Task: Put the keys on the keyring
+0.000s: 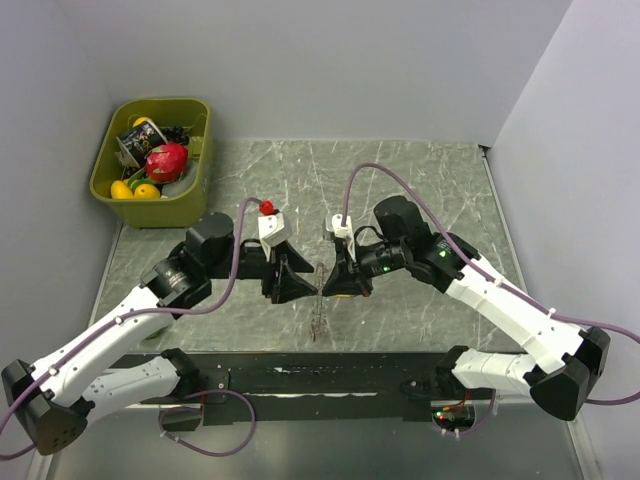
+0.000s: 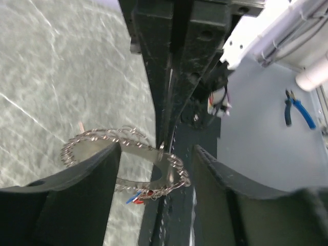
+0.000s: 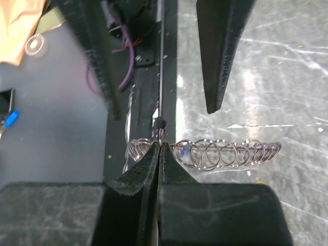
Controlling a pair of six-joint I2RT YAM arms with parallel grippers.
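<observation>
The keyring (image 2: pixel 128 137), a thin metal ring strung with many small wire loops, hangs between my two grippers well above the table. In the top view it is a thin edge-on sliver (image 1: pixel 318 318). My right gripper (image 3: pixel 160 146) is shut, pinching the keyring (image 3: pixel 220 154) at its near edge. My left gripper (image 2: pixel 156 149) is open, with one finger (image 2: pixel 87 195) on either side of the ring. A key with a red head (image 2: pixel 139 198) and a blue bit hangs at the ring's lower side. The other loose keys do not show.
A green bin (image 1: pixel 195 195) of toys stands at the table's back left. A small red thing (image 1: pixel 267 207) lies behind the left wrist. A black strip (image 1: pixel 330 370) runs along the near edge. Grey walls stand left, right and behind.
</observation>
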